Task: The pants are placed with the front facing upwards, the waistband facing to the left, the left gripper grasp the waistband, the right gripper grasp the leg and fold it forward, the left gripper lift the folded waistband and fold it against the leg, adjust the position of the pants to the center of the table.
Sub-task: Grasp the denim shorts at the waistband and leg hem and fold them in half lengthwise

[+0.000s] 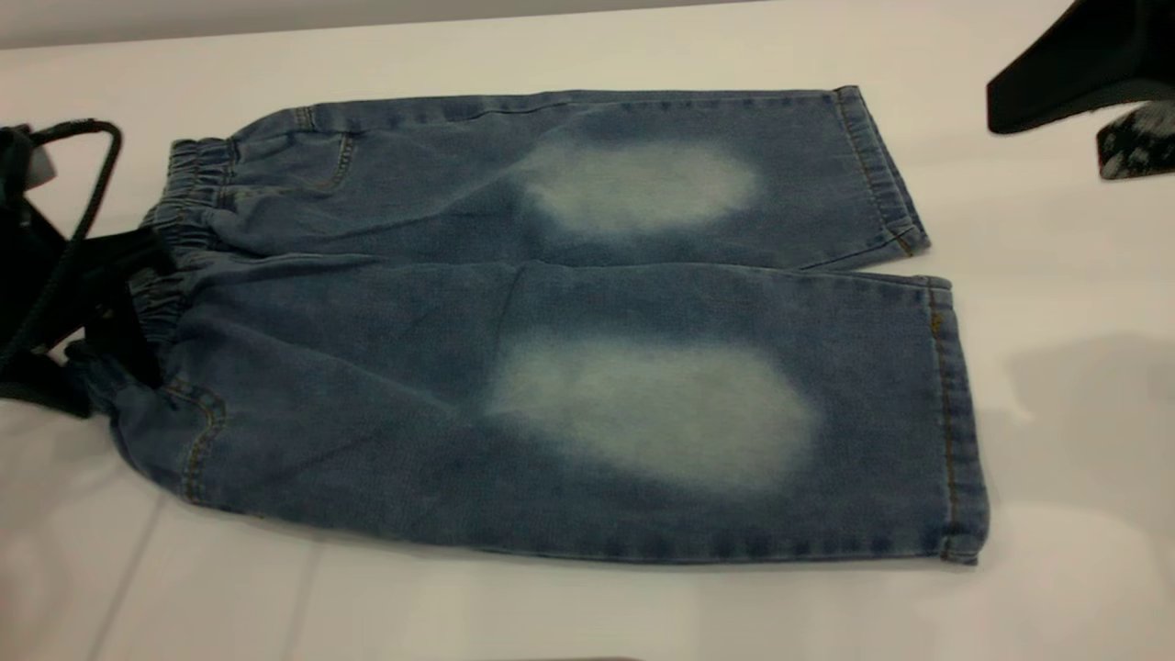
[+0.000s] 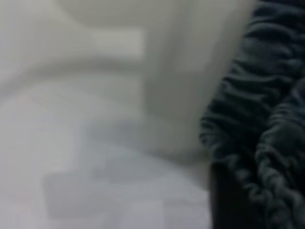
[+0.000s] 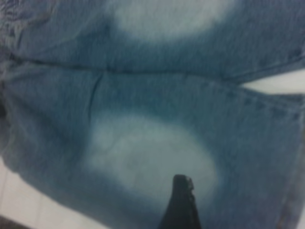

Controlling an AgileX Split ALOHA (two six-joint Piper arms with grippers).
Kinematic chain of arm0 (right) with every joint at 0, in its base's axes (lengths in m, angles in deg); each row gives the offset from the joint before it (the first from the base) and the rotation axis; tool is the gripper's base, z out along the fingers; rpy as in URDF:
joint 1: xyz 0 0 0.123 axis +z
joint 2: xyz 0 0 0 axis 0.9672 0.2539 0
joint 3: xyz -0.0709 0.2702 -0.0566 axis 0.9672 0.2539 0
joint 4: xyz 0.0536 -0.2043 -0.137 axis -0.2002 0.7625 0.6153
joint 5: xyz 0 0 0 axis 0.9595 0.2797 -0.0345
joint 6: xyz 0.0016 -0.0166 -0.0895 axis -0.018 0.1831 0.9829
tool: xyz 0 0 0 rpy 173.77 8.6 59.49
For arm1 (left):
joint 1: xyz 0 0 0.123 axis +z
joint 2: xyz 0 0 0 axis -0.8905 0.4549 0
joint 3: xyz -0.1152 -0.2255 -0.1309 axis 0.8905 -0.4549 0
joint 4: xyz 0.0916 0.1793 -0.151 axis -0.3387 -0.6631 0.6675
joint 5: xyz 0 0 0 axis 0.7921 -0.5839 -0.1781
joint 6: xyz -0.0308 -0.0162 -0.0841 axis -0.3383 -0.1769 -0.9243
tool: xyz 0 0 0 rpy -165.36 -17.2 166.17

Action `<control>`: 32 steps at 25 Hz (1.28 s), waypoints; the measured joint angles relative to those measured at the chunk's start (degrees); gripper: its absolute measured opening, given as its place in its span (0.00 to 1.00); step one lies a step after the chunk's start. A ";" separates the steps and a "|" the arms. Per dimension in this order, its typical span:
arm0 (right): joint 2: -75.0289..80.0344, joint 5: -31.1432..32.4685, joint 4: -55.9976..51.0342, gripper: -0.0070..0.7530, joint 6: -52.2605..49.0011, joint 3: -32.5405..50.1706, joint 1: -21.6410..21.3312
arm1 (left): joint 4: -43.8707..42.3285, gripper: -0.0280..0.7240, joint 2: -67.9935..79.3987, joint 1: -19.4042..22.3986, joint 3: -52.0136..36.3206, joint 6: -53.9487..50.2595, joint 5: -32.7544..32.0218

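The pants (image 1: 569, 321) lie flat on the table (image 1: 1056, 413), front up, with two whitish faded patches. The gathered waistband (image 1: 188, 188) is at the left and the hems are at the right. My left gripper (image 1: 124, 294) is down at the near end of the waistband and touches the ruffled denim; in the left wrist view the waistband (image 2: 257, 119) lies right against it. My right gripper (image 1: 1083, 73) hangs above the table at the far right, clear of the cloth. In the right wrist view a dark part of the right gripper (image 3: 181, 205) shows above the near leg (image 3: 152, 152).
A black cable (image 1: 87, 184) loops over the left arm at the left edge. Bare table surrounds the pants, with wide room at the front and right. The table's far edge (image 1: 367, 23) runs along the top.
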 joint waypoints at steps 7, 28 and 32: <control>9.58 3.35 -0.64 0.69 -0.42 -0.20 4.64 | 0.00 0.11 -0.29 -2.40 2.56 -0.13 -1.02; 29.99 7.55 5.95 0.69 -8.53 -0.67 8.88 | 0.00 0.10 -7.75 -2.58 4.20 3.07 -3.15; 32.69 5.18 1.99 0.69 -4.84 -1.04 9.22 | 0.00 0.10 -7.75 -2.58 4.20 3.07 -3.17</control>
